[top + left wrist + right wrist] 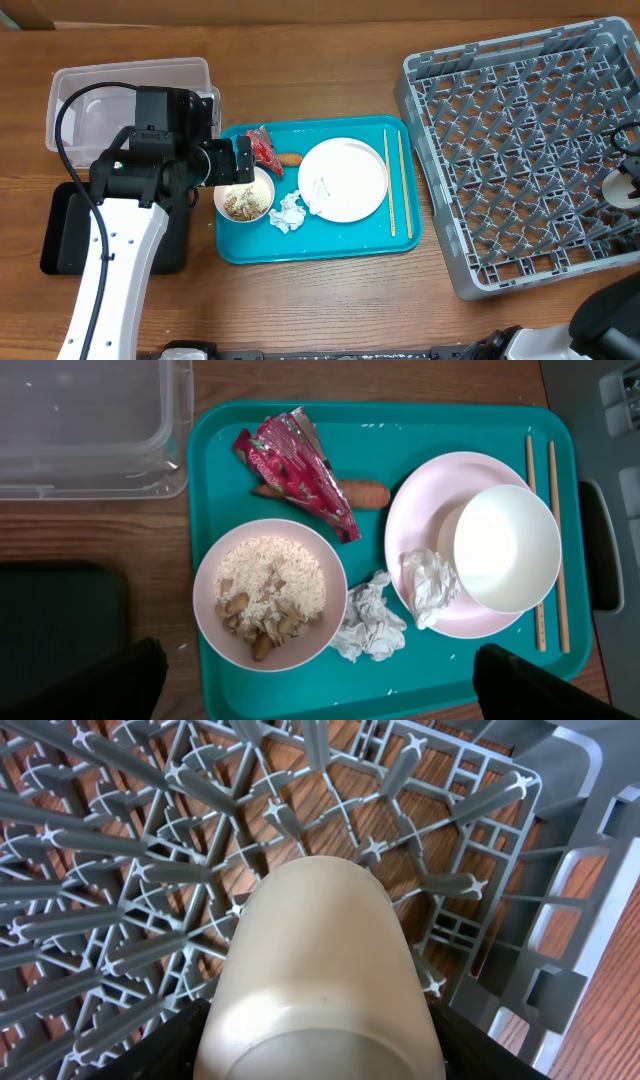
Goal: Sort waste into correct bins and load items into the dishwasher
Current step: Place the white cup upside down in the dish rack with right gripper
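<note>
On the teal tray, a small white bowl holds beige food scraps. Beside it lie a red wrapper, a carrot piece and crumpled tissue. More tissue lies on the white plate. In the left wrist view another white bowl sits on the plate. Chopsticks lie along the tray's right side. My left gripper is open and empty above the tray's left edge. My right gripper is shut on a white cup over the grey dish rack.
The clear tub stands at the back left and the black tray in front of it, partly under my left arm. The dish rack fills the right side of the wooden table.
</note>
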`<state>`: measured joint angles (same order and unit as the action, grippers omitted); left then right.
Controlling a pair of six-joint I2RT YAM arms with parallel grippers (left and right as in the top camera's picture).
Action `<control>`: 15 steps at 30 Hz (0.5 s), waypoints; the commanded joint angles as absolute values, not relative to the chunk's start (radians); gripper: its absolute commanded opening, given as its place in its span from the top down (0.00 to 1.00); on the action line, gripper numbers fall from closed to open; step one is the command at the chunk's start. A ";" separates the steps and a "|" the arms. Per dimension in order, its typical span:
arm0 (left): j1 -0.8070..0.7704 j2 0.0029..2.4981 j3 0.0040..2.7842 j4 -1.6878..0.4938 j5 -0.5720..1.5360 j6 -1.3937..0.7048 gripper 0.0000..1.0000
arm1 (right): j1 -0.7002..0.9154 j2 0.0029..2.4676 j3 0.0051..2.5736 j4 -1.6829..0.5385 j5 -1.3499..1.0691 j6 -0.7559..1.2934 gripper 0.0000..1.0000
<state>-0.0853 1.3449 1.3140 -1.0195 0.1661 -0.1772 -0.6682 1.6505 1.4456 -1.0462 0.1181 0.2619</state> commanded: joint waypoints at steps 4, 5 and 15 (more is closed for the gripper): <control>-0.092 1.353 1.326 -1.021 0.154 -0.180 0.00 | -0.675 1.652 1.418 -1.030 0.134 0.270 0.44; -0.092 1.353 1.326 -1.021 0.154 -0.180 0.00 | -0.675 1.652 1.418 -1.027 0.134 0.270 0.44; -0.095 1.353 1.326 -1.018 0.154 -0.180 0.00 | -0.675 1.652 1.418 -1.018 0.110 0.270 0.23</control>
<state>-0.0853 1.3449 1.3140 -1.0214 0.1631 -0.1768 -0.6678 1.6505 1.4208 -1.0225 0.1184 0.2630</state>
